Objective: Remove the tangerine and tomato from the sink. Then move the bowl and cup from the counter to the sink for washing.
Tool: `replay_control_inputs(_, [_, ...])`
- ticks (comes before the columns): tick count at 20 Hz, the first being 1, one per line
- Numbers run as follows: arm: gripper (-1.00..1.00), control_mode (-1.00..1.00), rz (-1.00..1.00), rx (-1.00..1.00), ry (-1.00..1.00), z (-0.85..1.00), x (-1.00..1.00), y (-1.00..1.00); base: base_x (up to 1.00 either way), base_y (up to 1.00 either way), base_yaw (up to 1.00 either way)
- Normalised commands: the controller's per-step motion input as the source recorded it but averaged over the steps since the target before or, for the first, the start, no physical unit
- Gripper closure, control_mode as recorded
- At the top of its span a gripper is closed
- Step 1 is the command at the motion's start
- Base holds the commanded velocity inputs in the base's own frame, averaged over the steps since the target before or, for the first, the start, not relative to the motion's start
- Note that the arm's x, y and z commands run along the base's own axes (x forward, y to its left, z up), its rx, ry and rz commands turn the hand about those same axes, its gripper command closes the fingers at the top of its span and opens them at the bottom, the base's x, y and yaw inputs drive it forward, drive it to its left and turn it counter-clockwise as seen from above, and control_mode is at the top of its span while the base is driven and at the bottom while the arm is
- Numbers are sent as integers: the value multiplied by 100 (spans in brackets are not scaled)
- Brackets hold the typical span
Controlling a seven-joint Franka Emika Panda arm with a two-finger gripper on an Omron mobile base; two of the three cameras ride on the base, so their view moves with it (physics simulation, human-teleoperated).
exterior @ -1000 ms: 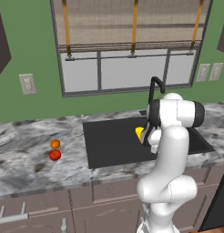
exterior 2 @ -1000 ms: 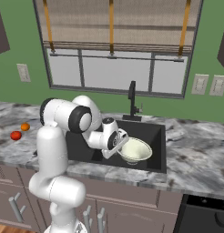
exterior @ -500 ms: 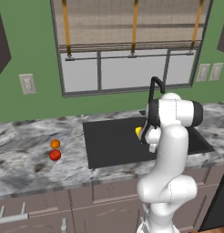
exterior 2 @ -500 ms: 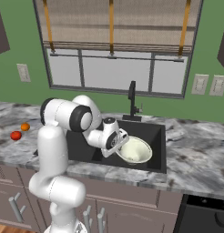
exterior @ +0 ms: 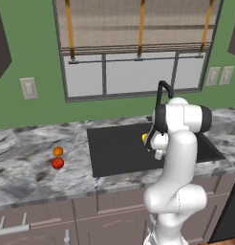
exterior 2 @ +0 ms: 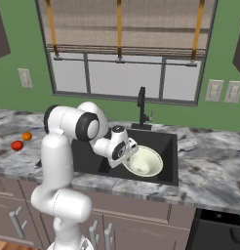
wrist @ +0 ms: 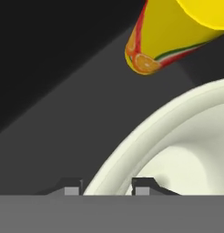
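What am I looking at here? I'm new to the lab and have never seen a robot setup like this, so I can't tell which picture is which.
It is a rendered kitchen with one white robot arm on a driving base. Two pictures come from cameras on that base, behind the arm to its left and right. The third comes from a camera on the hand, looking along the claw.

On the marbled counter lie a tangerine and a tomato, side by side. In the black sink sits the pale bowl, and the yellow cup is in there too, beside it.

In the hand picture the two fingertips stand either side of the bowl's rim, which fills the gap between them. Whether they are gripping it, the pictures don't settle.
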Motion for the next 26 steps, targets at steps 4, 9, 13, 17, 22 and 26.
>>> replay_control_inputs(4, [-100,-100,-2,1,0,-19,0,7,0,0,0])
replay_control_inputs(9, [-100,-100,-2,1,0,-6,0,3,0,0,0])
replay_control_inputs(13, [-100,-100,-1,3,0,0,0,1,0,0,0])
replay_control_inputs(17, [-100,-100,-2,3,0,11,0,1,0,0,0])
replay_control_inputs(22, [-100,-100,-3,2,0,26,0,0,0,0,0])
replay_control_inputs(26, [-100,-100,-8,0,0,39,-3,0,0,0,0])
